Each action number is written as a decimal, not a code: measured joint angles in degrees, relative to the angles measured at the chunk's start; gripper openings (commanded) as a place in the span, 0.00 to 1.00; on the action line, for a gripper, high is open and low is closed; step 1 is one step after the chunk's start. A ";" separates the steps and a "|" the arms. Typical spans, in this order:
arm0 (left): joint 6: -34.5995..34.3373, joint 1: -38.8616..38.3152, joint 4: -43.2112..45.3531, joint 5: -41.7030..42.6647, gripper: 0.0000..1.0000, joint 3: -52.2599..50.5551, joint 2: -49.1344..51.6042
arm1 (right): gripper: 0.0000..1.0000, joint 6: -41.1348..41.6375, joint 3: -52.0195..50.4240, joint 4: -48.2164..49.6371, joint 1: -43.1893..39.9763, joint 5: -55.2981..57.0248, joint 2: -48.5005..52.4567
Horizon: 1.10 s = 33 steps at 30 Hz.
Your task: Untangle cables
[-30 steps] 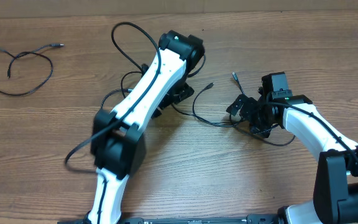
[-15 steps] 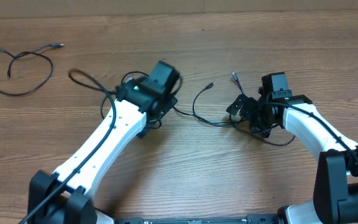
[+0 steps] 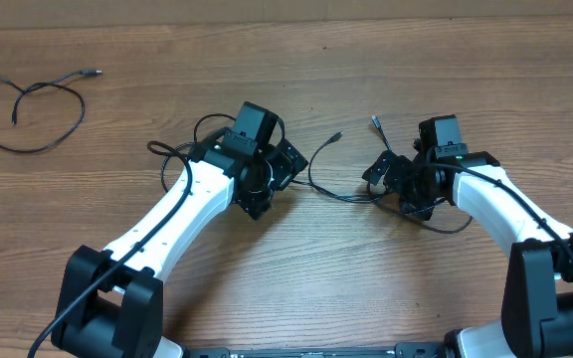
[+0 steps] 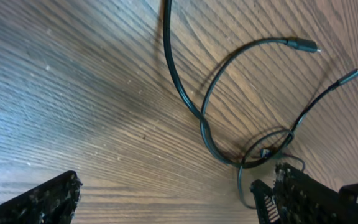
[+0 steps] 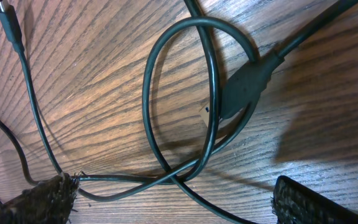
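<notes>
Two thin black cables lie tangled on the table between my grippers, with plug tips pointing away. A third cable lies apart as a loose loop at far left. My left gripper is open and empty, just left of the tangle. In the left wrist view the crossed loops lie ahead of the open jaws. My right gripper is open over the tangle's right end. In the right wrist view a loop with a plug lies between the open fingers, untouched.
The wooden table runs across the whole view. The left arm's own thicker black cable loops beside its wrist. A strand of thin cable trails below the right gripper.
The left arm has swung back and down from its far reach; its gripper now sits lower, right beside the tangle. The right arm and the cables have not moved.
</notes>
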 measured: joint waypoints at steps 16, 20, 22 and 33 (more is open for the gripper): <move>-7.37 -1.46 1.55 -0.33 0.90 0.00 3.39 | 1.00 0.00 0.00 0.00 0.00 0.00 0.00; -8.76 -2.23 3.13 -0.35 0.81 -0.02 6.78 | 1.00 0.02 0.00 0.02 0.00 0.00 0.00; -8.96 -2.38 4.79 -0.37 0.82 -0.02 8.13 | 1.00 0.00 0.00 0.02 0.00 0.00 0.00; -9.94 -2.49 12.41 -1.99 0.47 -0.02 12.39 | 1.00 0.00 0.00 0.02 0.00 -0.02 0.00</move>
